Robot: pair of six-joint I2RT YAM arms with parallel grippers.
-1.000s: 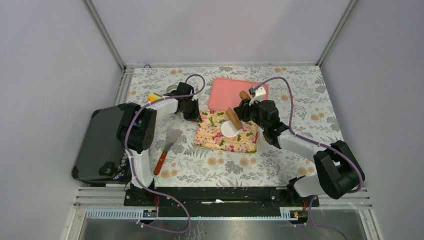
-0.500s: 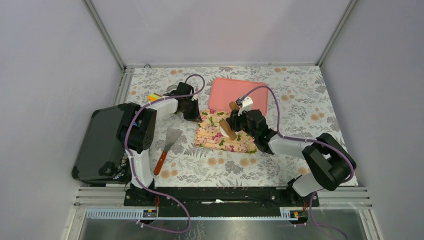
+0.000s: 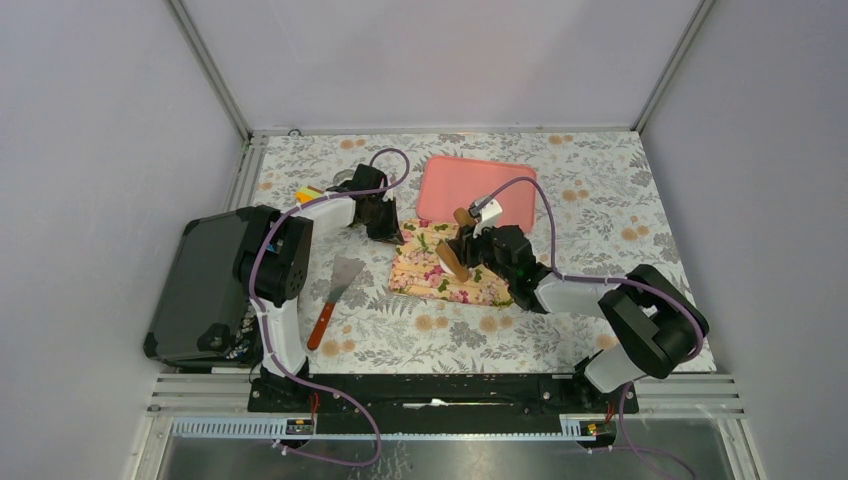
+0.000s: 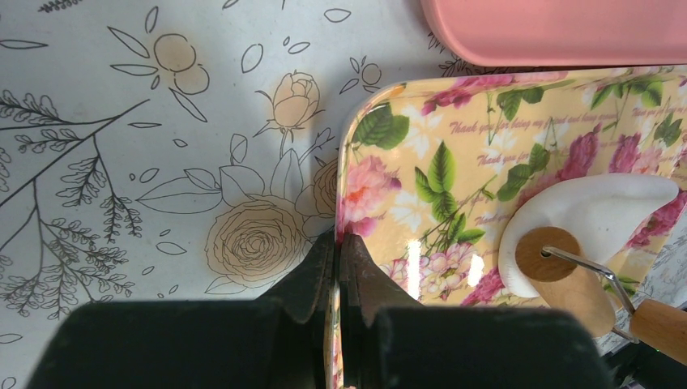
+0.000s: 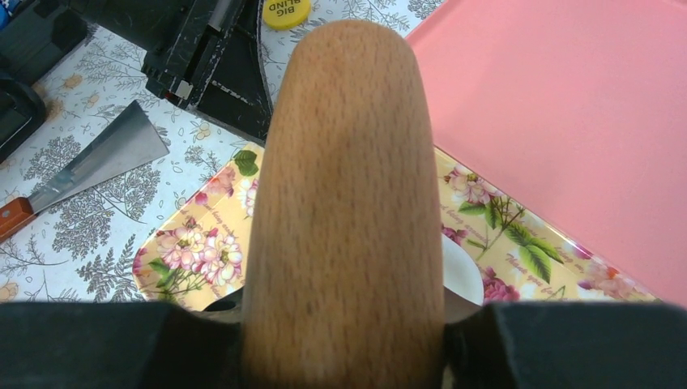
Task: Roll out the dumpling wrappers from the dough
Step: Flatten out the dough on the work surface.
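Observation:
The dough (image 4: 599, 215) is a flattened white piece on the floral tray (image 3: 430, 275), partly under the wooden rolling pin (image 3: 455, 250). My right gripper (image 3: 478, 248) is shut on the rolling pin (image 5: 348, 186), which fills the right wrist view. A sliver of dough (image 5: 463, 271) shows beside it there. My left gripper (image 4: 336, 243) is shut on the floral tray's left rim (image 4: 344, 186), and in the top view this left gripper (image 3: 390, 230) sits at the tray's far left corner. No dumpling wrappers are in view.
A pink tray (image 3: 475, 180) lies just beyond the floral tray. A metal scraper with a wooden handle (image 3: 335, 290) rests left of the floral tray. A black case (image 3: 200, 285) sits at the table's left edge. A yellow cap (image 5: 285, 11) lies near the left arm.
My right gripper has lowered the rolling pin onto the dough, which it now covers in the top view. The left arm has held still.

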